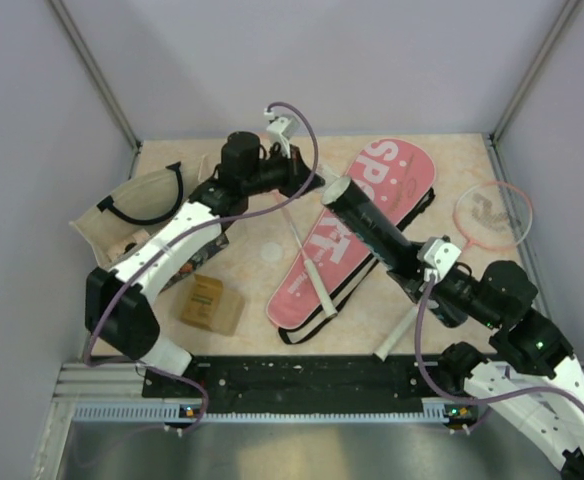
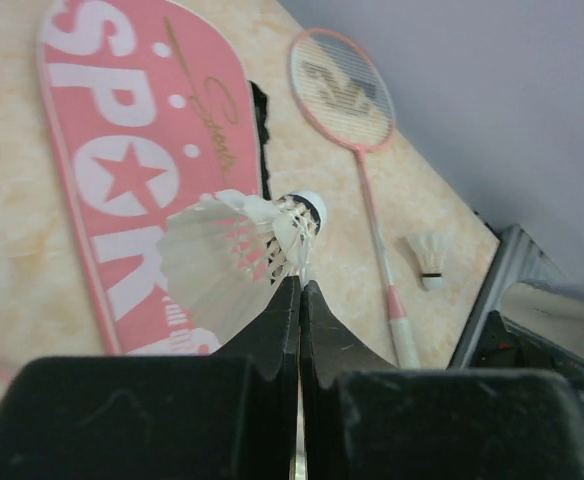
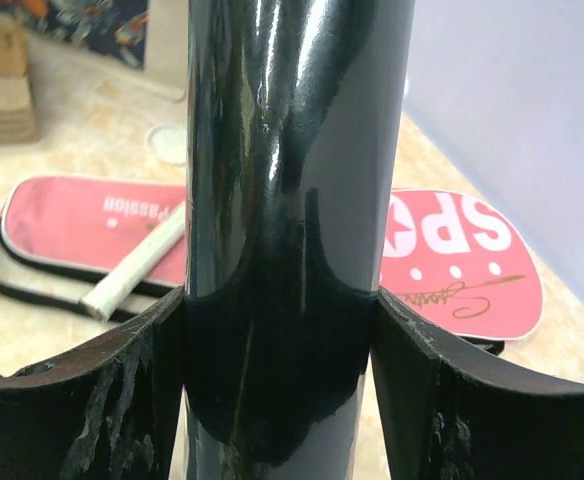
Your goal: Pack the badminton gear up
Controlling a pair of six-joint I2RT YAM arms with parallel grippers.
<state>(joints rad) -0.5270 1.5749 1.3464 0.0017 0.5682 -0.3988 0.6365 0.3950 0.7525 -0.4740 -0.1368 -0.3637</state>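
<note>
Badminton gear is spread over the pale surface (image 1: 452, 160), with two pieces of it in the arms' grip. Nearest the bases, a small brown cardboard box (image 1: 212, 303) sits on the left. Just beyond it begins the pink "SPORT" cover (image 1: 407, 170), which lies flat and runs diagonally away to the right. One racket (image 1: 315, 280) lies at an angle to the cover, its white handle on the near part. A small white disc (image 1: 271, 250) rests on the surface just left of the cover.

The right end effector (image 3: 280, 295) is clamped on the black tube (image 3: 292, 120), one finger on each side. The tube is raised off the surface and slants away to the left above the cover.

Near the tube's far end, the left end effector (image 2: 300, 288) has its fingers pressed together. They pinch the white feather shuttlecock (image 2: 227, 255) by its skirt, close to the cork, and hold it in the air over the cover.

Further left, a beige tote bag (image 1: 137, 200) lies open by the wall. To the right, the other racket (image 2: 342, 90) lies flat with its head toward the far right corner. A second shuttlecock (image 2: 430, 262) lies on the surface just beside its shaft.
</note>
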